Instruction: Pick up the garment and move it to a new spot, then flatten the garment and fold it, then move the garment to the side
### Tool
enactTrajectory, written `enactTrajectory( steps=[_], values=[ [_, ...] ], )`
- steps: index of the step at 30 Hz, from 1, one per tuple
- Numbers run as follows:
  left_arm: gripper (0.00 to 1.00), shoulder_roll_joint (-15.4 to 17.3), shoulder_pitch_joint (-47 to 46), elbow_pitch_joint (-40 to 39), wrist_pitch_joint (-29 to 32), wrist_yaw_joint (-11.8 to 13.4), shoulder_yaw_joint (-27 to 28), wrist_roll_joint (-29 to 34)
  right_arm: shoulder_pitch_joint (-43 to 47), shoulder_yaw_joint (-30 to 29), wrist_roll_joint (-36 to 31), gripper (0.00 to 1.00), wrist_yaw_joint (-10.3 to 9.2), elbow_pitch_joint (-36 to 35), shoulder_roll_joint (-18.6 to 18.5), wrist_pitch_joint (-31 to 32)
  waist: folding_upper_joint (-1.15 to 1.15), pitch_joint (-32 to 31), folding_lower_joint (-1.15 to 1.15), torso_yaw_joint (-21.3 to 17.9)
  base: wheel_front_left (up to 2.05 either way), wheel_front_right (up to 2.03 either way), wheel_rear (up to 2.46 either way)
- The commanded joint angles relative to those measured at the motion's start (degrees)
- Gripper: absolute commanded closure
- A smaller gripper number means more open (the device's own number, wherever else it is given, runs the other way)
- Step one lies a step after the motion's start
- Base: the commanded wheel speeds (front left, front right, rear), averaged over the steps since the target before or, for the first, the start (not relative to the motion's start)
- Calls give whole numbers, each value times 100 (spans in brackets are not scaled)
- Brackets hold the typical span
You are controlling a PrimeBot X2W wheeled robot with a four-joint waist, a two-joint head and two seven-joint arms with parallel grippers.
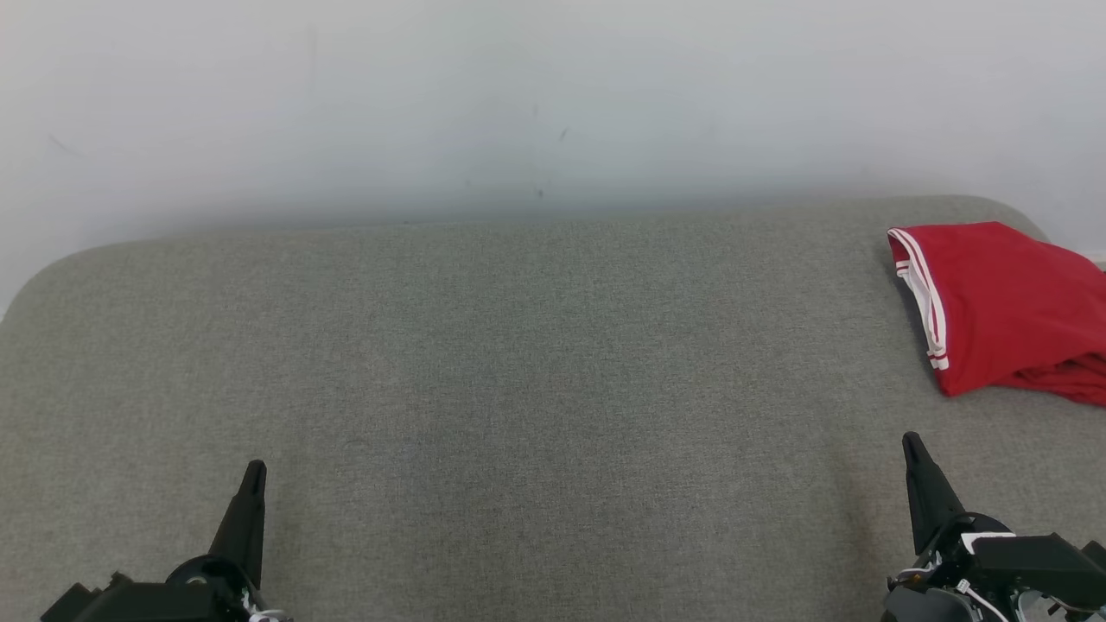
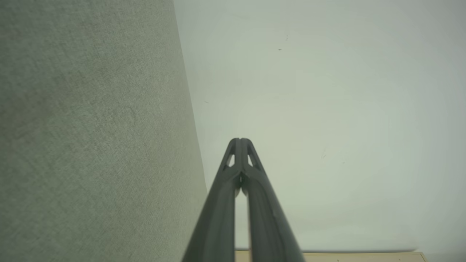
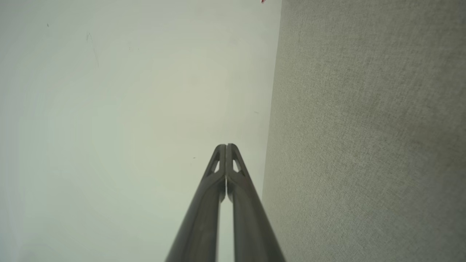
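Both grippers are closed and empty: your left gripper sits low left, right gripper low right, over the grey cushion. Your red garment lies folded at the cushion's far right, clear of both.

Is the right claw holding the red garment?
No, the right claw is shut on nothing, apart from the red garment lying on the grey cushion.
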Motion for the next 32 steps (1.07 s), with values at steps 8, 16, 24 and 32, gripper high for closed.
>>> enactTrajectory(
  steps=[8, 16, 24, 32],
  values=[
    [100, 25, -30, 13, 17, 0, 18, -22, -45, -19, -16, 100, -12, 7, 24, 14, 0, 0, 0, 0, 0, 0, 0],
    [100, 25, -30, 13, 17, 0, 17, -22, -42, -23, -24, 100, -12, 8, 28, 15, 0, 0, 0, 0, 0, 0, 0],
    [100, 25, -30, 12, 16, 0, 17, -23, -41, -29, -33, 100, -12, 7, 32, 20, 0, 0, 0, 0, 0, 0, 0],
    [100, 25, -30, 11, 16, 0, 16, -23, -38, -33, -40, 100, -12, 8, 36, 25, 0, 0, 0, 0, 0, 0, 0]
  ],
)
